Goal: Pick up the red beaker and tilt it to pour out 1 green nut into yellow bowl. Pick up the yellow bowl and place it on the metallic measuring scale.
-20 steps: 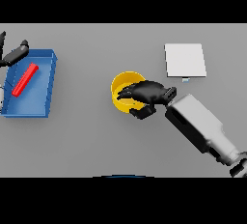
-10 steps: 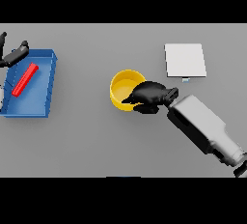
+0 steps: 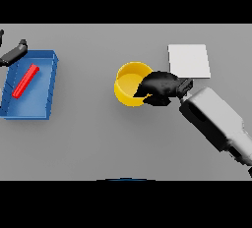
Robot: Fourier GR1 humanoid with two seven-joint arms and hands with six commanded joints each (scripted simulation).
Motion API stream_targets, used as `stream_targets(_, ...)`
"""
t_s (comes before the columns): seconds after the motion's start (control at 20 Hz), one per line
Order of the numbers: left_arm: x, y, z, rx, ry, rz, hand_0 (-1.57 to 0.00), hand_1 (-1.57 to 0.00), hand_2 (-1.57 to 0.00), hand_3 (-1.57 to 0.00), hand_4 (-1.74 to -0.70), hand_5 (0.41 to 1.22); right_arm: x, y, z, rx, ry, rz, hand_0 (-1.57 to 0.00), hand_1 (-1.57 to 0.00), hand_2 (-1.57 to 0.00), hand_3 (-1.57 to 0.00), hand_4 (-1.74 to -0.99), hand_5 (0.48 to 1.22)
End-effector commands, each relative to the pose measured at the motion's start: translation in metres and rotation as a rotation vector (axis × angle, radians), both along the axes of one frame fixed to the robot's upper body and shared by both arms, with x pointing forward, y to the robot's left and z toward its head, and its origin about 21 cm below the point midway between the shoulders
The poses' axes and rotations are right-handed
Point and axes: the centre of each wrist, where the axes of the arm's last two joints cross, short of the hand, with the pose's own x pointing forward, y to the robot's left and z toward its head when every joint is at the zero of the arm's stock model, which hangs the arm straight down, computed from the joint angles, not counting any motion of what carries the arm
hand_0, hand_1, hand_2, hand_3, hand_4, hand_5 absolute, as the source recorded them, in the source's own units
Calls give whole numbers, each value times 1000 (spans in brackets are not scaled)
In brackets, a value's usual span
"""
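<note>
The yellow bowl (image 3: 129, 83) is held just above the grey table at the middle. My right hand (image 3: 158, 86) is at its right rim, fingers curled over the rim and pinching it. The metallic measuring scale (image 3: 189, 60) is a flat pale square just behind and to the right of the hand. The red beaker (image 3: 25, 81) lies on its side in the blue tray (image 3: 46, 92) at the left. My left hand (image 3: 13, 53) shows at the far left edge, above the tray's back corner, fingers straight. No green nut shows.
The blue tray takes up the left side of the table. My right forearm (image 3: 216, 121) crosses the lower right part of the table.
My right hand has moved right and closed on the bowl's right rim. The bowl has shifted a little with it, and more of its inside shows. The left hand has moved slightly.
</note>
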Motion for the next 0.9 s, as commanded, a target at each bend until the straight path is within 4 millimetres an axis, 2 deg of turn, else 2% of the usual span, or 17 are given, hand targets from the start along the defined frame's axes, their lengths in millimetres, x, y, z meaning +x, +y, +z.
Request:
stream_targets(0.0,-2,1,1,-8,-10,-3,1,1,1,1,-793,737,2,-2,2,-12,-5,-17,-1553,-1549,-1549,-1302,-1721,1218)
stream_targets(0.1,-1,-1,-1,-15,-14,-8,1,1,1,1,-798,737,7,-6,9,-24,-15,-36,-1560,-1546,-1556,-1361,-1724,1218)
stream_targets(0.3,1,3,1,4,-13,-3,1,1,1,1,-795,747,22,-19,25,-21,-47,-81,-1566,-1561,-1565,-1269,-1723,1219)
stream_targets(0.35,0,1,2,-1,-15,-7,1,1,1,1,-794,748,22,-23,27,-27,-68,-96,-1471,-1535,-1566,-1279,-1723,1220)
stream_targets(0.65,1,5,2,-11,-15,5,1,1,1,1,-803,755,42,-54,40,-51,-130,-205,-1544,-1561,-1570,-1417,-1726,1221)
stream_targets(0.7,0,8,5,-7,-19,8,1,1,1,1,-803,757,46,-54,38,-53,-135,-238,-1550,-1563,-1570,-1407,-1725,1221)
stream_targets(0.85,1,5,7,-5,-6,8,1,1,1,1,-801,754,56,-77,40,-75,-149,-282,-1560,-1567,-1570,-1311,-1724,1221)
